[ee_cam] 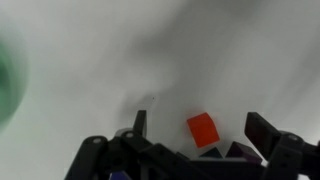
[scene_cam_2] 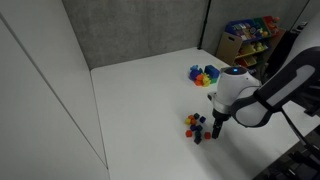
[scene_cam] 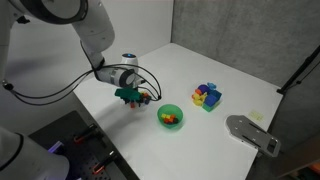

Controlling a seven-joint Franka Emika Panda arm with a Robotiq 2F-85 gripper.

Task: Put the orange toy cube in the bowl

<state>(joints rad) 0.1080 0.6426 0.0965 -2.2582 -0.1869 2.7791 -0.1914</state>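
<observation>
The orange toy cube [ee_cam: 203,130] lies on the white table, seen in the wrist view between my two dark fingers. My gripper [ee_cam: 196,114] is open, one finger on each side of the cube with a gap on both sides. In both exterior views the gripper [scene_cam: 133,97] [scene_cam_2: 217,122] is low over a cluster of tiny pieces. The green bowl [scene_cam: 170,116] stands just beside it, with coloured pieces inside. The bowl is a green blur at the left edge of the wrist view [ee_cam: 8,75]. In an exterior view my arm hides it.
Dark blue and purple pieces [ee_cam: 232,152] lie close to the cube. More small pieces [scene_cam_2: 194,126] lie by the gripper. A pile of colourful blocks [scene_cam: 208,97] [scene_cam_2: 203,74] lies further along the table. A grey device [scene_cam: 252,133] lies at the table's edge.
</observation>
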